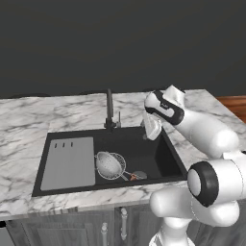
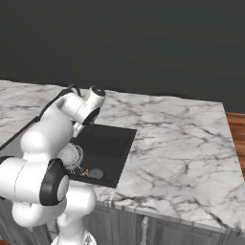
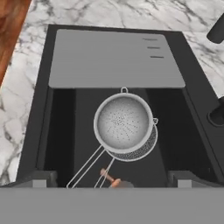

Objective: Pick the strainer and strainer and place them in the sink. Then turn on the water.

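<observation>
- The marble counter (image 1: 29, 120) is seen running across both base views, with the black sink (image 1: 163, 149) recessed at its front edge.
- The sink's grey ridged drainboard (image 1: 68, 162) is set at its left end in the left base view.
- Two strainers are seen in the basin, just beside the drainboard's edge: the upper strainer (image 3: 124, 121) is stacked on the lower strainer (image 3: 142, 150), and their thin wire handles are pointed toward the front right corner of the sink.
- The placing part is judged done; the water is left to be turned on, since no blue stream is seen under the gooseneck tap (image 1: 109, 108).
- The gripper (image 1: 153, 126) is held over the basin's back right corner, near the tap, with its jaws apart and nothing between them.
- The stacking of two mesh bowls is made plain by the hand view, while one rim is read in the left base view; the tap is shown end-on, as an upright post, by the left base view.
</observation>
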Controlling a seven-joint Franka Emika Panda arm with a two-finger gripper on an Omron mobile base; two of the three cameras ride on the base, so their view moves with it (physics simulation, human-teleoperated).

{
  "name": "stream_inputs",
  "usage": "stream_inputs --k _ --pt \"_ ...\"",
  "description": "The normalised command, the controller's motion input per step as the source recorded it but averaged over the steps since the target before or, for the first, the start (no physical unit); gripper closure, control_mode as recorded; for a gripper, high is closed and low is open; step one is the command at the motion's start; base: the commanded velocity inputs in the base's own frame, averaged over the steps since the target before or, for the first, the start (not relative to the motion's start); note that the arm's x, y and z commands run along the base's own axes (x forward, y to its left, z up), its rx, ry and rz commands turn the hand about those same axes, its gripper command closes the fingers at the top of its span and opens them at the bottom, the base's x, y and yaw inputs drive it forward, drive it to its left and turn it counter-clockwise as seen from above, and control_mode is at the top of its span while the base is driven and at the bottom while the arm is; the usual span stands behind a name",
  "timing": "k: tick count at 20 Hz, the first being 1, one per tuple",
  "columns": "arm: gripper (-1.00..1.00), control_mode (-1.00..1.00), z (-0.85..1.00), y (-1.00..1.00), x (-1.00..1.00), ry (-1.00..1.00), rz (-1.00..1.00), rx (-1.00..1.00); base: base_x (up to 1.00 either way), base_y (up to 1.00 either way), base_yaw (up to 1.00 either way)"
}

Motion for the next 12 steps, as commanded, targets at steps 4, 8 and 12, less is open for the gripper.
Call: stream_inputs --k 4,8,12 --pt "-1.00 -1.00 0.18 0.00 -0.01 -0.21 0.00 0.15 0.00 0.00 0.00" --pt "-1.00 -1.00 0.31 -0.01 0.00 -0.18 0.00 0.11 0.00 0.00 0.00" --pt "-1.00 -1.00 0.26 0.00 0.00 -0.15 -0.02 0.10 0.00 0.00 0.00"
